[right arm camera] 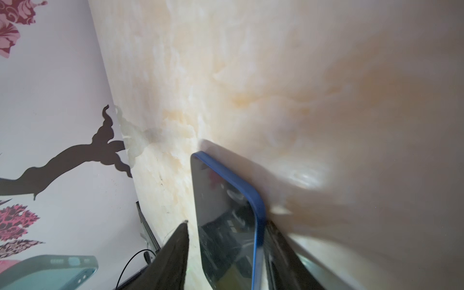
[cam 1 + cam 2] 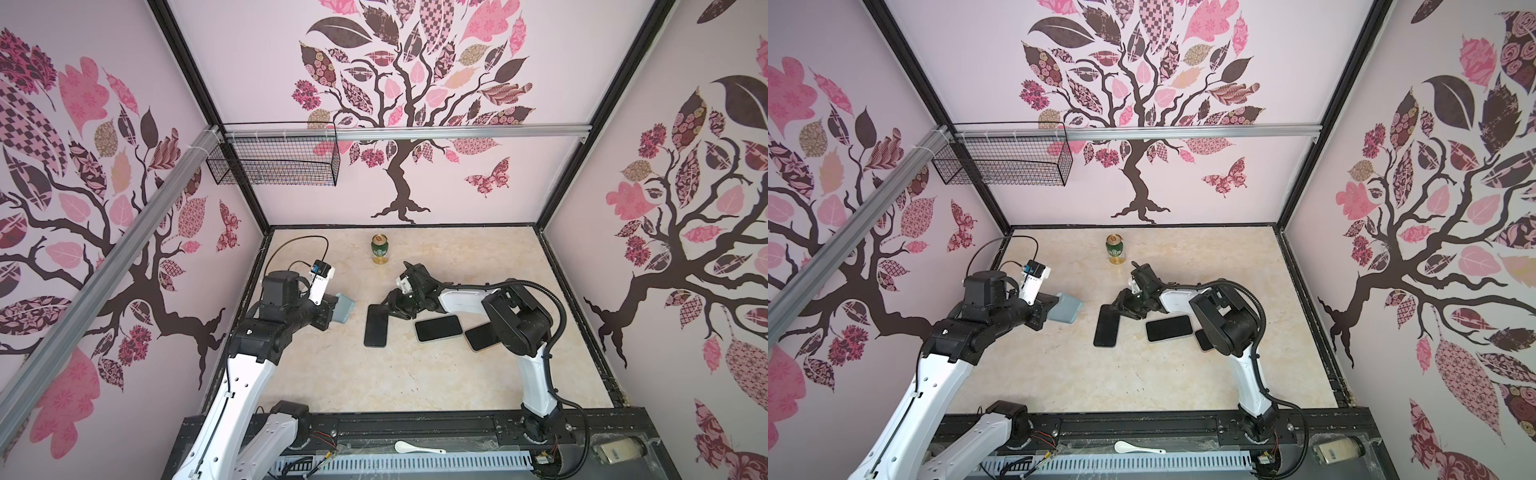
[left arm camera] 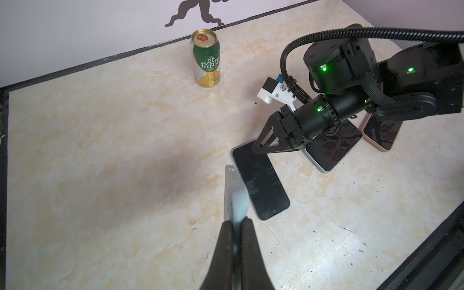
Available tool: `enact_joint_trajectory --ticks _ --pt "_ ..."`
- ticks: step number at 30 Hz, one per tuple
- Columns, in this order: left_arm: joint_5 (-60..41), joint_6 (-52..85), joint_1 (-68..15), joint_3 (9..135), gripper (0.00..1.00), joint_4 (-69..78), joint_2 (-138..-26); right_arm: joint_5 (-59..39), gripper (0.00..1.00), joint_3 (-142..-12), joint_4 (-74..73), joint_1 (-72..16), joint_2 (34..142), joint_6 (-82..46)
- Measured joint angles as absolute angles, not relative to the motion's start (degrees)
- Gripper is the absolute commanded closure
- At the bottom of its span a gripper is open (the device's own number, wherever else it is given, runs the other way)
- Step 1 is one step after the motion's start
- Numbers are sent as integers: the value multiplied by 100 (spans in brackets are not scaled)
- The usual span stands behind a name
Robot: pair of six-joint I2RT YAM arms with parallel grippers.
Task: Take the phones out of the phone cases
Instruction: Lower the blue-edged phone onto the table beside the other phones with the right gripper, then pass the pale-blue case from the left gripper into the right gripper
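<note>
Can [image 3: 206, 60], green-gold, lettered 秋林 格瓦斯, upright. Left fingers [image 3: 227, 251] pinch grey-blue phone case [image 3: 236, 195]; right fingers [image 1: 175, 256] spread astride blue-edged phone [image 1: 226, 226]. White-edged phone [image 3: 331, 153] partly under right arm [image 3: 326, 115].

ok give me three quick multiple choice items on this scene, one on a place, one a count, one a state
1. Where does the green and gold drink can stand?
A) near the back wall
B) in the wire basket
C) on the front rail

2. How many dark-screened phones lie flat on the marbled tabletop?
A) one
B) three
C) five

3. The pale grey-blue phone case is:
A) flat on the table
B) around a phone
C) clamped in the left gripper

Answers: 1 A, it stands upright by the wall; 2 B, three screens show; 3 C, shut fingers pinch its end.
</note>
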State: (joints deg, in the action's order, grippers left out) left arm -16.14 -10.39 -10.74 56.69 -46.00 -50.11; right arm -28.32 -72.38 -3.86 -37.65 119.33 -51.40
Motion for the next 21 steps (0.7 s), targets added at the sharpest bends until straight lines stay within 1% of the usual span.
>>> enact_joint_trajectory --ticks 3,6,8,10,11,13,15,18,21 --pt "-1809 -1039 -1074 5693 100 -4609 -5013 -2418 42 -6991 -60 -3640 11555 -4888" --pt "-2132 -1068 -1070 5795 100 -4637 -5037 -2049 35 -6547 82 -3400 10888 -4449" --pt "-2523 -1155 -1052 5927 100 -4648 -5105 -1914 32 -6160 16 -3229 10178 -3986" --pt "-3009 -1273 -1048 6058 100 -4646 -5201 -1914 31 -5905 -91 -3081 9454 -3498" --pt "-3282 -1345 -1048 6119 100 -4644 -5260 -1940 31 -5824 -167 -3048 9074 -3227" --pt "-3758 -1452 -1048 6206 100 -4644 -5384 -2069 21 -5734 -287 -3052 8429 -2707" --pt "-4241 -1553 -1048 6276 100 -4657 -5531 -2298 19 -5647 -414 -3074 7846 -2224" --pt "-4851 -1691 -1092 6434 100 -4740 -5793 -2764 19 -5422 -499 -3107 7054 -1511" --pt "-5190 -1835 -1341 6659 100 -4869 -6082 -3059 22 -5415 -266 -3205 6650 -867"
